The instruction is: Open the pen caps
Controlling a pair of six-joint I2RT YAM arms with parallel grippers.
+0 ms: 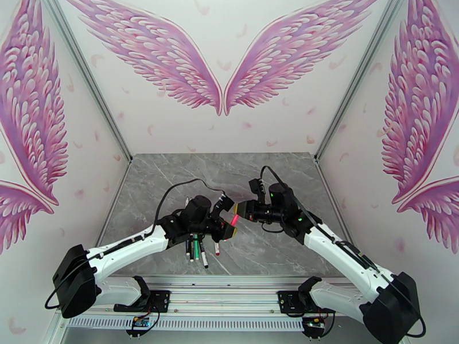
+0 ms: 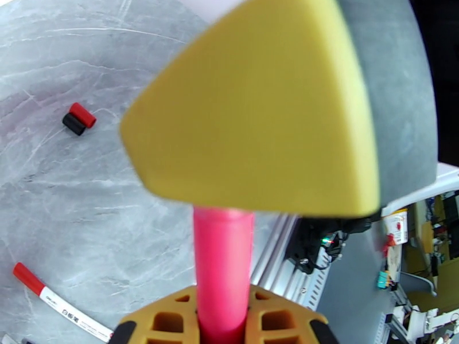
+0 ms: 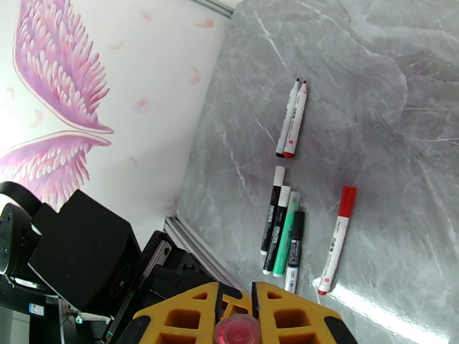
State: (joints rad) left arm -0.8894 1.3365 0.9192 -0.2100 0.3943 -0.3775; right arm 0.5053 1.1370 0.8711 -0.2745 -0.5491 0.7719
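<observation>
Bridging left hand (image 2: 222,308) and right hand (image 3: 236,308): pink pen (image 2: 224,253).

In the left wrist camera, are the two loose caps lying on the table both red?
No, the red cap lies right beside a black cap on the table.

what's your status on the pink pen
Both shut: left gripper and right gripper on pink pen, one each end, above table. Loose red and black caps aside, nothing blocking.
</observation>
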